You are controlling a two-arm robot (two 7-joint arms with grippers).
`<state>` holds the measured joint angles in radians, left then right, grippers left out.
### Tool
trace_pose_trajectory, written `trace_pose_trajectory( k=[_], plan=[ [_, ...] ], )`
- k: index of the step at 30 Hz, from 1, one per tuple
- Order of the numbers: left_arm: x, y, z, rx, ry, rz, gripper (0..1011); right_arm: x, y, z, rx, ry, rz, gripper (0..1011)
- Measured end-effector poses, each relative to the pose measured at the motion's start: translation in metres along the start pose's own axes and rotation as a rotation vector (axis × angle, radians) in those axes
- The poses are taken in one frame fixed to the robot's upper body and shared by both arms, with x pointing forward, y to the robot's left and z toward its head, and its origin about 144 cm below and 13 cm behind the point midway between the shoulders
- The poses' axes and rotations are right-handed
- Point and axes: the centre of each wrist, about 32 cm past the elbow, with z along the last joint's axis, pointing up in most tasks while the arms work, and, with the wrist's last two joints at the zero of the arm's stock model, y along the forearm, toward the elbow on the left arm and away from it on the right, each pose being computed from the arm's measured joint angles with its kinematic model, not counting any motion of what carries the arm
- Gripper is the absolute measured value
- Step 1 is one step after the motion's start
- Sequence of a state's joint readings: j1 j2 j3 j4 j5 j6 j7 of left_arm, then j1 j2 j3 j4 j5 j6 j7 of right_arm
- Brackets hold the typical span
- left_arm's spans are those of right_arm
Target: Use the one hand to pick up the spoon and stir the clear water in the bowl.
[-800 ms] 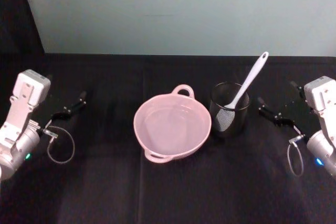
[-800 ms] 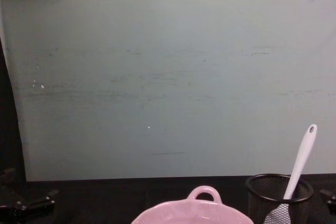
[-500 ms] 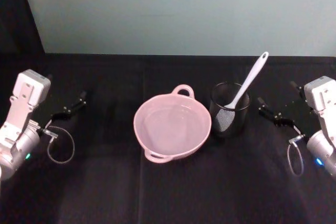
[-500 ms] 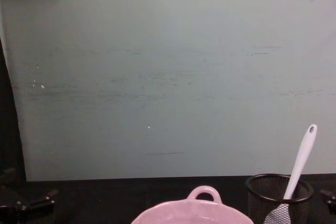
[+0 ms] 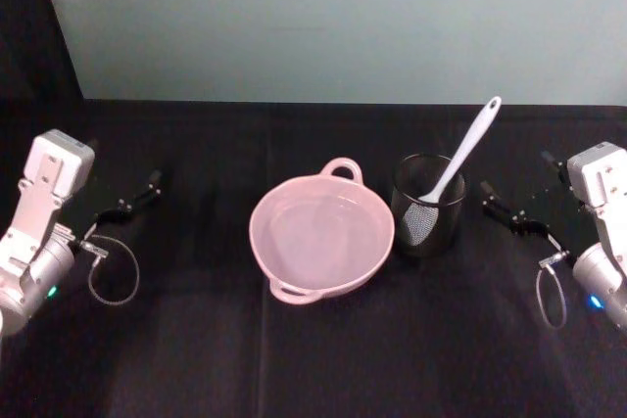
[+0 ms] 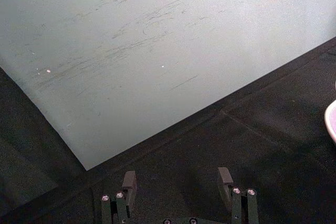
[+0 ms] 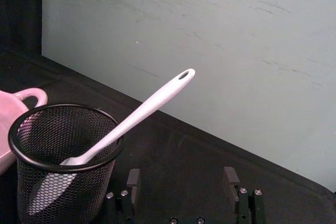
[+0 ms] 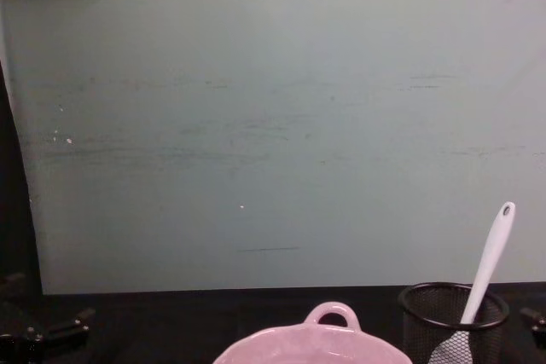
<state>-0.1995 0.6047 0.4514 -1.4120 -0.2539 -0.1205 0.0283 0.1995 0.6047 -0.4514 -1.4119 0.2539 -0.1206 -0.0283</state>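
The pale pink bowl (image 5: 321, 237) holds clear water at the middle of the black table; its rim also shows in the chest view (image 8: 328, 343). Right of the bowl, the white spoon (image 5: 462, 156) leans in a black wire-mesh cup (image 5: 428, 207), handle tip up and to the right. My right gripper (image 7: 181, 178) is open and empty, just right of the cup, with the spoon (image 7: 137, 114) ahead of it. My left gripper (image 6: 177, 179) is open and empty at the far left, well away from the bowl.
A pale green wall (image 5: 333, 17) stands behind the table. A black curtain (image 5: 29, 17) hangs at the back left. Cable loops hang from both wrists. Bare black cloth lies in front of the bowl and on its left.
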Motion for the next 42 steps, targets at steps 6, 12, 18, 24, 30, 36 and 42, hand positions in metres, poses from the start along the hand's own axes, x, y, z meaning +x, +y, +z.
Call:
trace_pose_trajectory(
  k=[6,12,18,24,30,36,42],
  plan=[
    [0.0,0.0,0.0,0.0,0.0,0.0,1011,0.013,-0.009,0.007,-0.006,0.001,-0.009,1003],
    [0.0,0.0,0.0,0.0,0.0,0.0,1011,0.029,-0.031,0.021,0.003,0.103,0.01,1002],
    [0.0,0.0,0.0,0.0,0.0,0.0,1011,0.04,-0.042,0.037,0.022,0.365,0.091,1003],
    [0.0,0.0,0.0,0.0,0.0,0.0,1011,0.039,-0.034,0.045,0.02,0.64,0.166,1003],
    [0.0,0.0,0.0,0.0,0.0,0.0,1011,0.037,-0.014,0.044,-0.009,0.829,0.209,1003],
    [0.0,0.0,0.0,0.0,0.0,0.0,1011,0.035,0.007,0.042,-0.031,0.897,0.221,1003],
    [0.0,0.0,0.0,0.0,0.0,0.0,1011,0.034,0.025,0.038,-0.032,0.912,0.227,1002]
  ],
)
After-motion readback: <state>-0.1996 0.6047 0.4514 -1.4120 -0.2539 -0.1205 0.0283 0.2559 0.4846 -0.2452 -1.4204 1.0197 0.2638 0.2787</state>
